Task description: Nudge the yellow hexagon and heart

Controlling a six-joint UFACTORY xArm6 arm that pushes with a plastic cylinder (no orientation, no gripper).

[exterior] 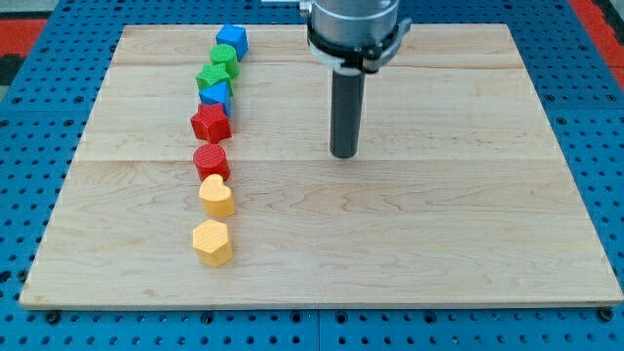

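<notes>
A yellow hexagon (pixel 212 242) lies at the bottom of a column of blocks left of the board's middle. A yellow heart (pixel 215 196) lies just above it, a small gap between them. My tip (pixel 342 154) rests on the board well to the right of both and a little higher in the view, touching no block.
Above the heart the column goes on: a red block (pixel 211 161), a red star-like block (pixel 211 124), a blue block (pixel 215 96), two green blocks (pixel 216 74) (pixel 224 56) and a blue block (pixel 232 40). The wooden board (pixel 439 244) lies on a blue pegboard.
</notes>
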